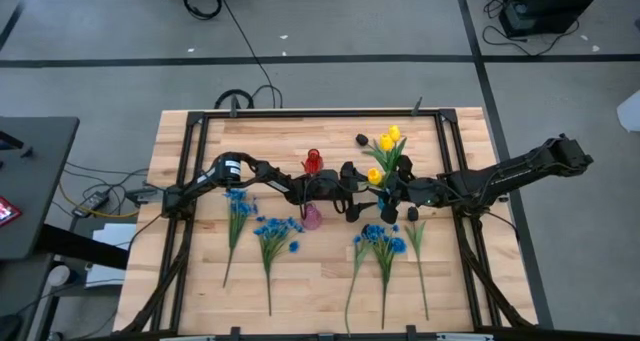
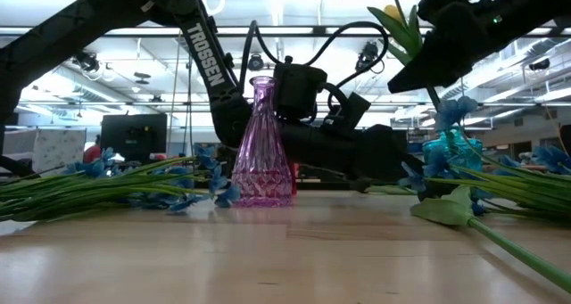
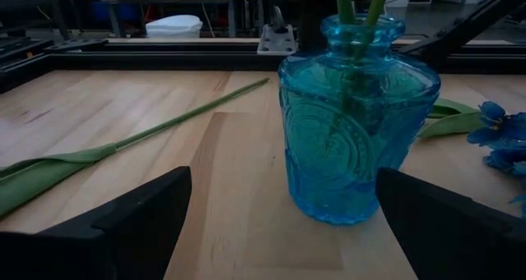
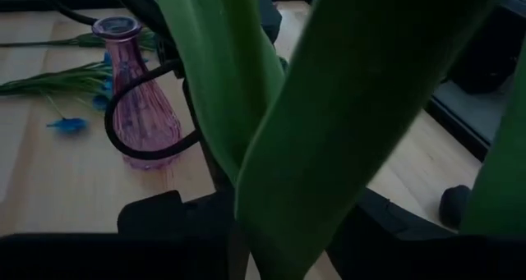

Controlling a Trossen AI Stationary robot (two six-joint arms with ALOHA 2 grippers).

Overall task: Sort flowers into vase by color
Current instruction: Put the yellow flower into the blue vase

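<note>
Tabletop (image 1: pixel 200 281) of pale wood fills the lower middle of the high view, and my two dark arms meet over its middle. My left fingers (image 1: pixel 352 203) and my right fingers (image 1: pixel 392 193) sit close together there, below a cluster of yellow tulip buds on green stems (image 1: pixel 386 143). A small red vase (image 1: pixel 313 161) stands toward the far side and a pink ribbed glass vase (image 1: pixel 312 217) nearer. Bunches of small blue blossoms on long green stems (image 1: pixel 272 231) lie flat along the near half, and one dark tulip bud (image 1: pixel 361 139) lies beside the yellow ones. At table height, the pink vase stands upright in the centre; a blue glass vase (image 2: pixel 451 152) stands to its right under my right arm, a yellow bud high above it. From my left wrist, my left fingers are spread wide apart on either side of the blue vase, not touching it; green stems stand in its neck. From my right wrist, broad green leaves (image 4: pixel 329 132) cover the middle and upper right, and I cannot tell whether my right fingers are clamped on a stem or parted.
</note>
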